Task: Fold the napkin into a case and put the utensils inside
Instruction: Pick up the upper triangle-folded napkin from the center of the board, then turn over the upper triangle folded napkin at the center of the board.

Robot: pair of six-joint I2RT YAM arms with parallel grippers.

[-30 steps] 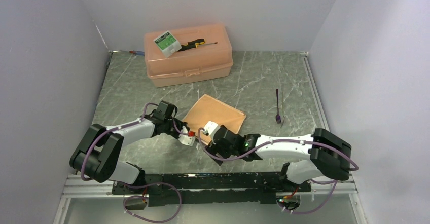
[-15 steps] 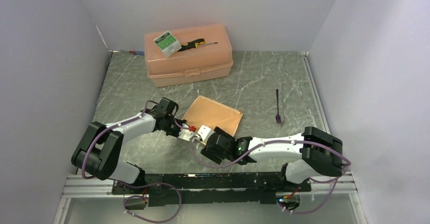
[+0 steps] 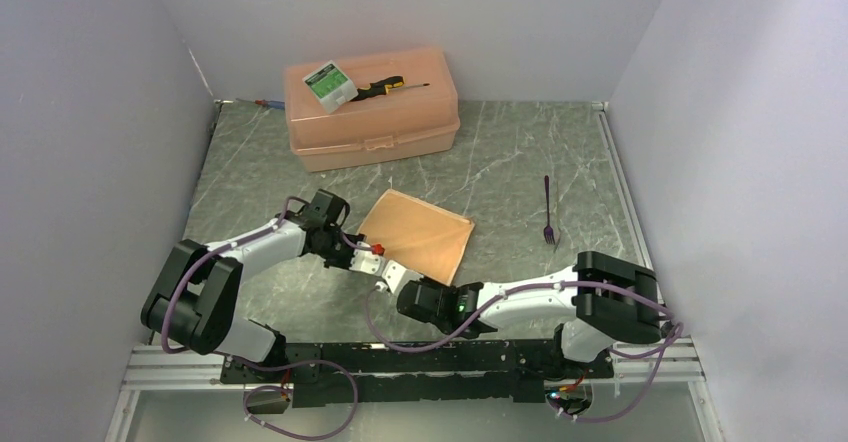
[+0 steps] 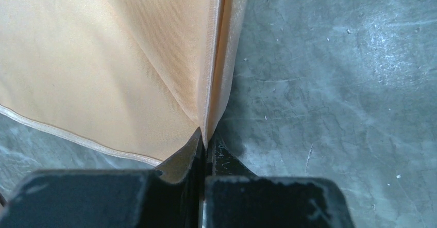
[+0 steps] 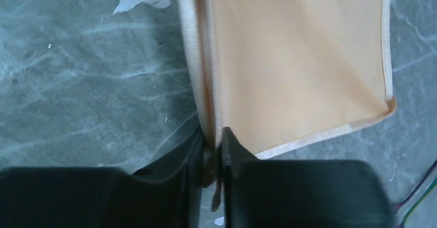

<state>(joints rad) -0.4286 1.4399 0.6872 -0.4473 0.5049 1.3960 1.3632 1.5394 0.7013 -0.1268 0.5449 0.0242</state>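
The peach-orange napkin (image 3: 420,233) lies folded flat on the marble table, in the middle of the top view. My left gripper (image 3: 372,255) is shut on the napkin (image 4: 129,58) at its near-left folded corner. My right gripper (image 3: 400,277) has its jaws closed on the same folded edge of the napkin (image 5: 288,58), a little nearer the arm bases. The two grippers sit almost touching. One purple-blue fork (image 3: 548,212) lies on the table to the right of the cloth, apart from both grippers.
A rigid peach plastic box (image 3: 372,110) stands at the back, with a green-and-white packet (image 3: 330,84) and a black-and-yellow screwdriver (image 3: 385,86) on its lid. Walls close in on the left, back and right. A metal rail (image 3: 400,357) runs along the near edge.
My right gripper has stayed almost in place, and its open jaws have closed on the napkin's near edge. The napkin has shifted slightly left. The left gripper has kept its grip.
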